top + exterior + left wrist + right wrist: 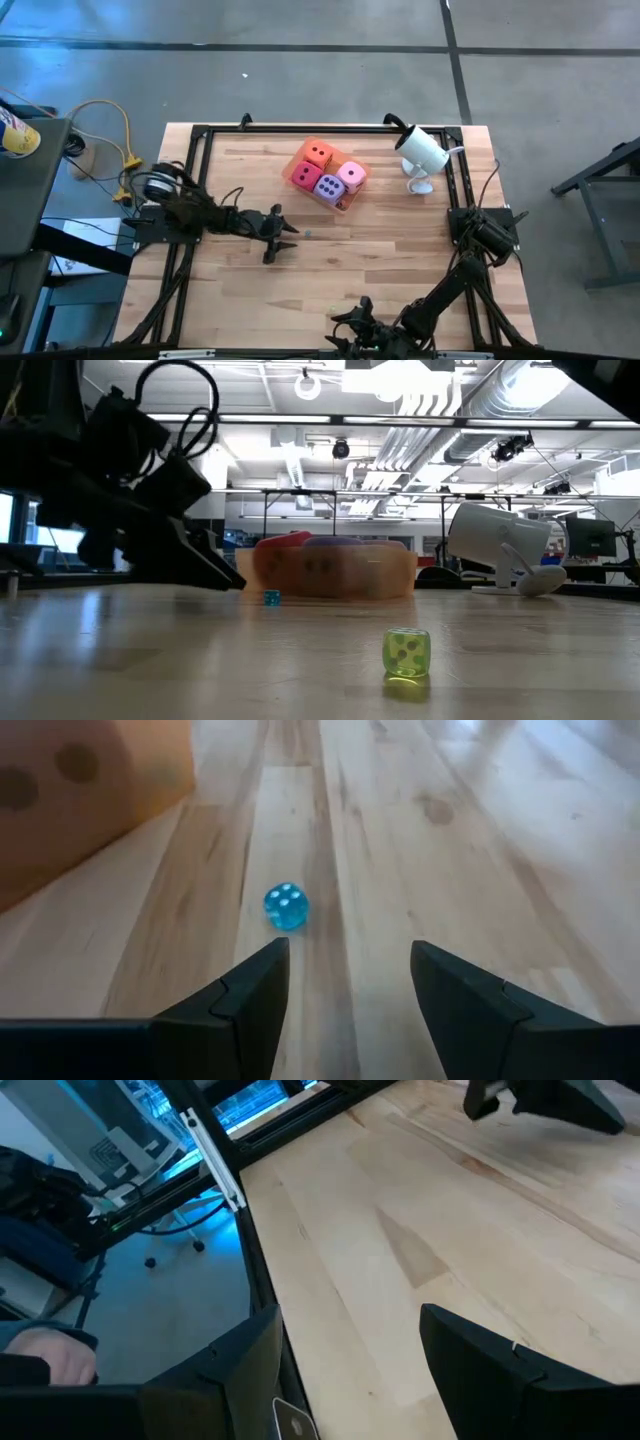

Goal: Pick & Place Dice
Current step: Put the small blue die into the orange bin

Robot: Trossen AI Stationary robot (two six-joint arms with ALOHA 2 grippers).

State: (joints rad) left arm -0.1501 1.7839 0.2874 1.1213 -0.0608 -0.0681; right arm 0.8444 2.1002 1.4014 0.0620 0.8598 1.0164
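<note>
Four soft dice, orange (319, 155), red-magenta (305, 176), light pink (351, 176) and purple (329, 187), sit in the translucent orange tray (344, 205) at the table's far middle. A small blue translucent die (286, 907) lies on the wood just ahead of my left gripper (350, 955), which is open, low over the table and touches nothing. In the low view that die (271, 598) shows beside the gripper (205, 565), in front of the tray (335, 572). My right gripper (350, 1325) hovers open near the table's near edge (345, 322).
A small green translucent die (406, 653) lies on the wood toward the near edge. A white lamp-like device (423, 150) stands at the far right. A black frame (200, 135) borders the table. Bare wood lies between the two grippers.
</note>
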